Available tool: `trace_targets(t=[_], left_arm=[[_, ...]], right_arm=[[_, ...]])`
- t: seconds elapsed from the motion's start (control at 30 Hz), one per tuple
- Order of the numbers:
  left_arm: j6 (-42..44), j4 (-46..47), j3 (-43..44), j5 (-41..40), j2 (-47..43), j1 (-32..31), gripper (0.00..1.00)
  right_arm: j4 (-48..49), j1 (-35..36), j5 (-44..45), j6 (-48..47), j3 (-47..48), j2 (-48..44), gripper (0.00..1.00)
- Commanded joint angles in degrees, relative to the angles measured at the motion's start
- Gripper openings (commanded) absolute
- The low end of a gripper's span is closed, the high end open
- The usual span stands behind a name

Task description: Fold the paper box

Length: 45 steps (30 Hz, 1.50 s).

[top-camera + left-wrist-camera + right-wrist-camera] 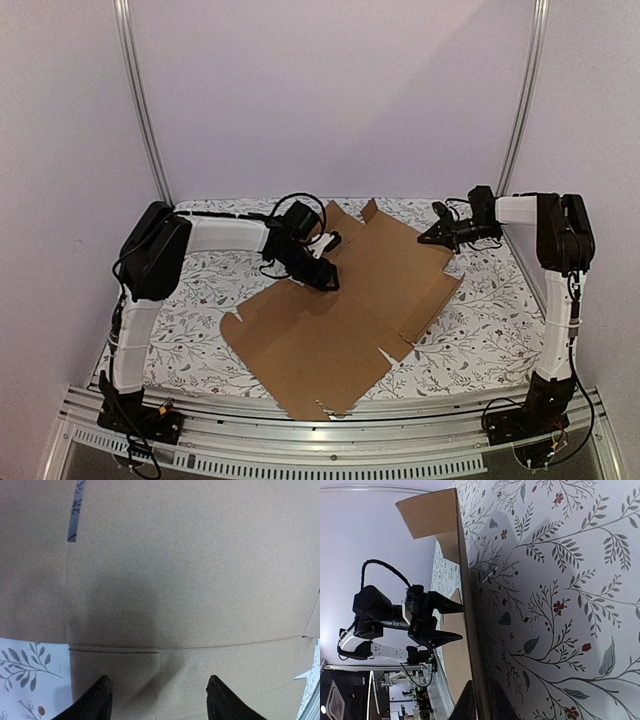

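Left wrist view: the box (190, 580) runs past the frame's top and bottom, and the bottom edge cuts the left gripper (159, 682) down to two dark fingertips (102, 697). Right wrist view: the right gripper (481, 705), blurred and cropped at the bottom, straddles the box's edge; whether it pinches the cardboard cannot be told.

White arms (225, 233) with black joints (155, 250), looped black cables (300, 200), pointed fingers (95, 702).

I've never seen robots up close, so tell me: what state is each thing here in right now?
paper box: unfolded, mostly flat on the table, right side raised.
left gripper: partly closed, down at the box.
right gripper: closed on the box's raised edge.
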Motion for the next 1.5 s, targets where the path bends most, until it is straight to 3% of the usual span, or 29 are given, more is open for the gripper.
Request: trace_targets(t=[0.0, 0.1, 0.2, 0.33, 0.4, 0.53, 0.63, 0.83, 1.1, 1.47], left_arm=[[-1.0, -4.5, -3.5, -1.6, 5.7, -2.0, 0.65], [-1.1, -4.0, -4.2, -2.0, 5.0, -2.0, 0.65], [-0.4, -3.9, -4.6, -2.4, 4.3, -2.0, 0.65], [0.7, -4.8, -4.3, -2.6, 3.8, -2.0, 0.65], [0.7, -4.7, -4.2, -2.3, 3.6, -2.0, 0.65], [0.6, -4.2, -3.6, -0.3, 4.4, -2.0, 0.65], [0.9, -4.3, -3.0, 0.8, 5.2, -2.0, 0.65], [1.1, -4.5, -2.6, 3.0, 5.6, -1.9, 0.65], [-0.1, -5.3, -2.7, 7.8, 5.8, -1.3, 0.65], [0.8, -6.8, -2.2, 6.4, 6.1, -0.8, 0.65]], right_arm=[[-4.5, -2.8, -2.0, 0.8, 2.2, -1.1, 0.27], [-14.8, -7.9, 0.4, -5.4, 6.7, -4.8, 0.41], [-28.8, -9.9, 8.0, -20.7, 10.0, -11.1, 0.5], [-33.1, -8.1, 16.3, -34.4, 1.5, -24.4, 0.54], [-33.2, -2.6, 24.2, -42.4, -5.4, -33.0, 0.55], [-25.4, 16.7, 46.8, -57.1, -25.7, -51.6, 0.59], [-20.5, 28.2, 54.2, -64.4, -35.6, -60.5, 0.64], [-15.1, 36.6, 59.1, -72.3, -41.2, -57.2, 0.68], [-4.8, 50.7, 70.0, -73.4, -43.3, -47.7, 0.68], [-0.9, 53.5, 73.7, -72.4, -42.0, -36.8, 0.66]])
